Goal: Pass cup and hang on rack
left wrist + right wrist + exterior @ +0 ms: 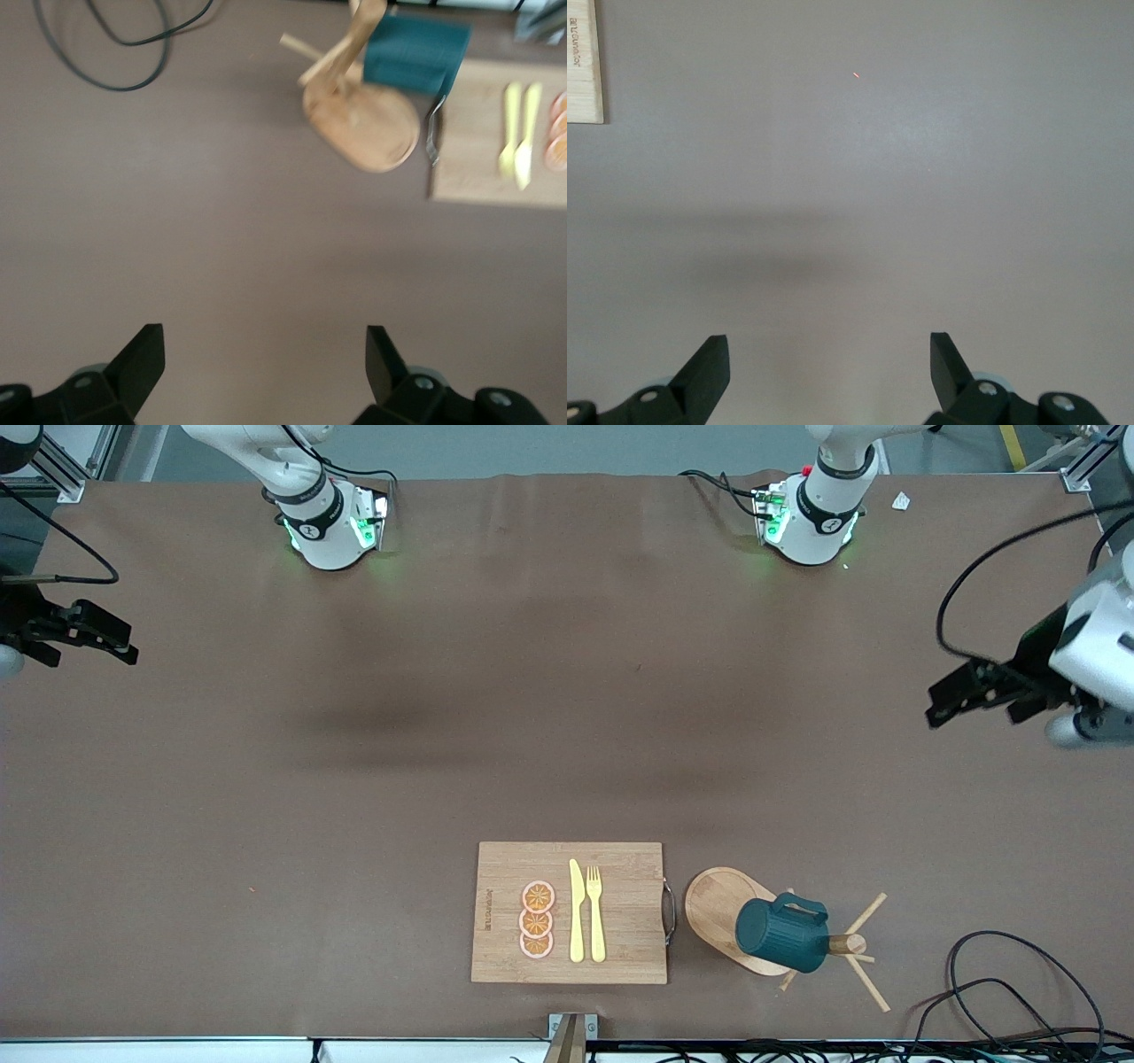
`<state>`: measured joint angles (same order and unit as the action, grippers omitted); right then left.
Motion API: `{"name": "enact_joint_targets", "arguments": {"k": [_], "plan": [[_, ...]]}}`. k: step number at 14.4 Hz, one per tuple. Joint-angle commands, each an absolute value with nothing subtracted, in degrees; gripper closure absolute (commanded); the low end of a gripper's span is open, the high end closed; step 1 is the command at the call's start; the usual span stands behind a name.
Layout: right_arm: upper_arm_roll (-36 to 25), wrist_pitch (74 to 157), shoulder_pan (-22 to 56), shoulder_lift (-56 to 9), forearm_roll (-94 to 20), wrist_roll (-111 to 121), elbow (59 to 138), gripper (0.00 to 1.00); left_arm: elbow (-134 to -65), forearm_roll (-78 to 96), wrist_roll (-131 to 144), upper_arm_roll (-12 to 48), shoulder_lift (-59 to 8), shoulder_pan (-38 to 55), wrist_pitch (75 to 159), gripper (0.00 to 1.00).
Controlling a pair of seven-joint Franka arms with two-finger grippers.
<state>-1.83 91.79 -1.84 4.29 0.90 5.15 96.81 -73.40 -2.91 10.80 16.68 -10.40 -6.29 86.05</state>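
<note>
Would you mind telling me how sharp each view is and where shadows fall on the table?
Front view: sharp, with soft dark shadow patches on the table mid-cloth. Left wrist view: slightly blurred; the cup on the rack has soft edges. Right wrist view: evenly lit, one broad faint shadow band above the open right gripper.

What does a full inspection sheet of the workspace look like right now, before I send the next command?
Surface: brown table cover, flat.
Job's things: cup hangs on the rack, off the table.
Clutter: cutting board beside the rack, carrying orange slices, yellow knife and yellow fork.
Grippers: left gripper open, empty, moving at the left arm's end; right gripper open, empty, at the right arm's end.
Cables: black loop lies on the table beside the rack.
Surroundings: two more white robot arms at the table's far edge.
</note>
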Motion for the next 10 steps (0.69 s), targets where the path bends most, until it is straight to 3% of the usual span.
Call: {"name": "enact_joint_targets", "arguments": {"k": [1,6,10], "plan": [[-1.32,92.02,-2.46,5.98,0.35,5.98,98.35,0.00,-80.74,-2.55,6.42,9.34,-2.40,-1.51,83.06,0.00],[-1.32,91.93,-2.55,5.98,0.35,5.98,98.35,0.00,-93.84,-0.89,6.33,6.69,8.59,-0.53,84.81,0.00],[-1.23,92.28,-2.55,5.89,0.35,5.98,98.26,0.00,-95.80,0.00,6.15,3.34,10.28,2.46,84.82,0.00]]}}
